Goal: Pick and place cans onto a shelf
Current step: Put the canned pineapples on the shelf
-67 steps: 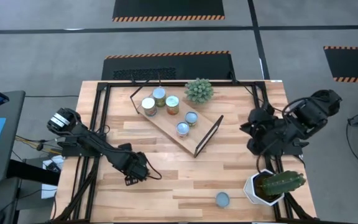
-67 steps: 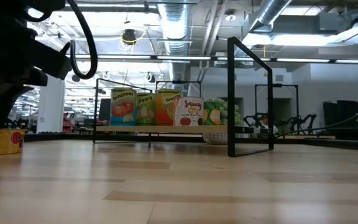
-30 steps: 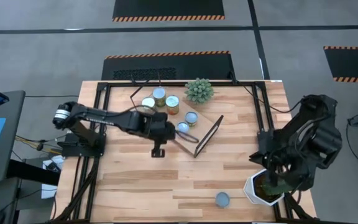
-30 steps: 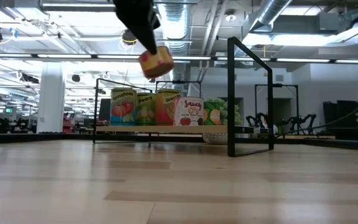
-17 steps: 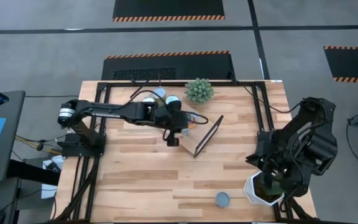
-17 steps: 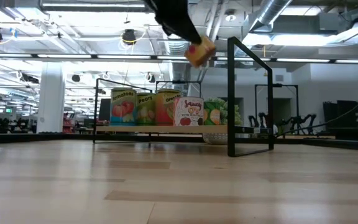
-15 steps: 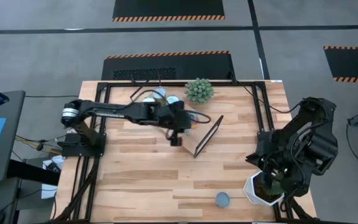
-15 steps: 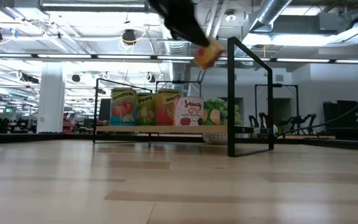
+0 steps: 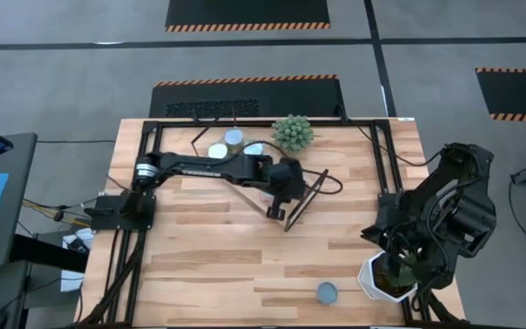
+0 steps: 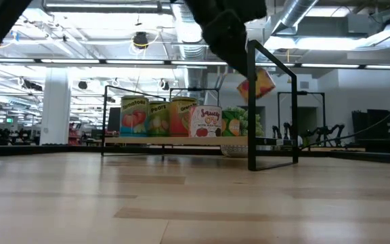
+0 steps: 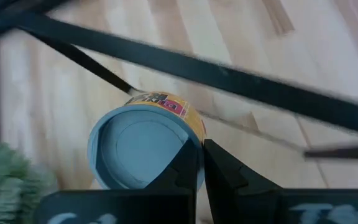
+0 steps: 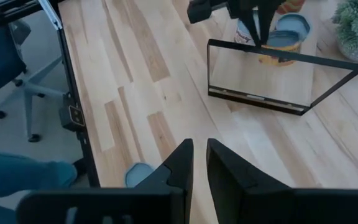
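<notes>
Above the shelf's (image 9: 245,183) black end frame, toward 3 o'clock of the stored cans (image 10: 171,116), your left gripper (image 11: 199,163) is clamped on a yellow-labelled can (image 11: 143,145) — tilted, airborne. Your right gripper (image 12: 199,163) waits slightly parted, holding nothing, near the desk's (image 9: 208,265) 4 o'clock corner.

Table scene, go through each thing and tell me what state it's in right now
left gripper: shut on the rim of a held can, above the shelf's end.
held can: airborne, tilted.
shelf: holds upright cans.
loose can: upright on the table.
right gripper: slightly open, empty, near the cactus pot.
</notes>
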You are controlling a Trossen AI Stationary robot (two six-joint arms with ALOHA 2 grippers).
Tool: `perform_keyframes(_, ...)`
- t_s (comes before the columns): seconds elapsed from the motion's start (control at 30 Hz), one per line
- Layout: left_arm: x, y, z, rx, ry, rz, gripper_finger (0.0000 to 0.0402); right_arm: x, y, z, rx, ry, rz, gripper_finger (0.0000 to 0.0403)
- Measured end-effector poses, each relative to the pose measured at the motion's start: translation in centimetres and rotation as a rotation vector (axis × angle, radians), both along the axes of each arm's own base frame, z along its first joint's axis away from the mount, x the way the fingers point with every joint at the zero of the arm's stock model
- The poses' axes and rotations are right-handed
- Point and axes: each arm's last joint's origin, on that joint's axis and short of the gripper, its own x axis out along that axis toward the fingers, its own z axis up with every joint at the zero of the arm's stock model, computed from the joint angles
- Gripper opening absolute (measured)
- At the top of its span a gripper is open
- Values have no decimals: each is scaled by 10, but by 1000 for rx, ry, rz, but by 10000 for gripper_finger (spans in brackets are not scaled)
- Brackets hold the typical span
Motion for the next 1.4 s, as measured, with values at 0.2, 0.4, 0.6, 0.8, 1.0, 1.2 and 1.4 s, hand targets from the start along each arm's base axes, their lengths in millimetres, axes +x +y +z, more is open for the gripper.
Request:
perform_keyframes(0.2, 8, 0, -27, 55, 109, -102, 0, -3, 2, 0, 9, 15, 23, 71)
perform_keyframes(0.4, 4, 3, -30, 77, 134, -132, 0, -5, 4, 0, 10, 16, 34, 71)
perform_keyframes(0.6, -6, 1, -35, 61, 246, -141, 0, -5, 4, 0, 10, 17, 36, 71)
perform_keyframes(0.8, -6, -13, -35, 15, 241, -186, 0, -5, 4, 0, -1, 20, 48, 71)
perform_keyframes(1.0, -6, -23, -35, 10, 240, -178, 0, -5, 4, 0, 0, 21, 49, 71)
perform_keyframes(1.2, -9, -23, -36, -7, 275, -150, 23, -5, 4, 0, 0, 21, 49, 71)
perform_keyframes(1.4, -10, -22, -37, -13, 284, -132, 39, -5, 4, 0, 2, 24, 50, 71)
